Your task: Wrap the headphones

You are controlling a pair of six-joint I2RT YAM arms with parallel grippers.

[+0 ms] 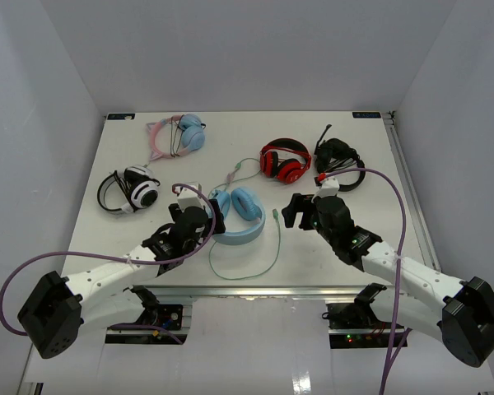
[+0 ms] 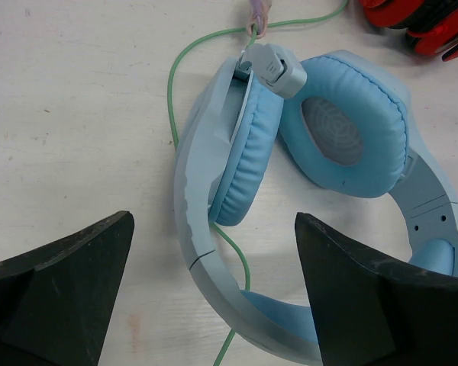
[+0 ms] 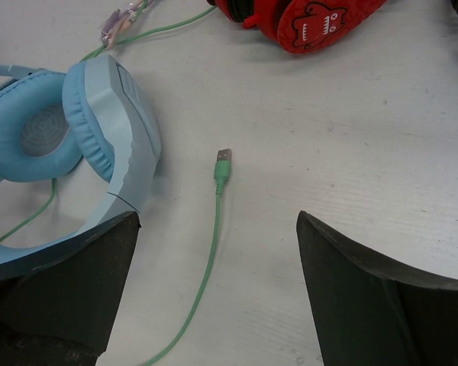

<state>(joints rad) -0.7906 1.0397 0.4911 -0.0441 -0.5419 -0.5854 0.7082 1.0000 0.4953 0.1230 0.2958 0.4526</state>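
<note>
The light-blue headphones [image 1: 237,216] lie flat on the white table between my two arms. Their pale-green cable [image 1: 267,259] loops toward the near edge and ends in a USB plug [image 1: 277,219]. My left gripper [image 1: 211,216] is open, its fingers either side of the headband [image 2: 202,244] just above it, holding nothing. In the left wrist view [image 2: 214,225] the cups [image 2: 248,145] lie ahead. My right gripper [image 1: 291,212] is open and empty. In its wrist view [image 3: 217,221] the cable [image 3: 210,252] and plug [image 3: 222,164] lie between the fingers, with the headphones [image 3: 118,130] at left.
A pink cat-ear pair [image 1: 179,136] lies at the back left. A black-and-white pair [image 1: 132,191] lies at the left. A red pair [image 1: 282,160] and a black pair [image 1: 339,160] lie at the back right. The red pair also shows in the wrist views [image 2: 427,23] [image 3: 313,23].
</note>
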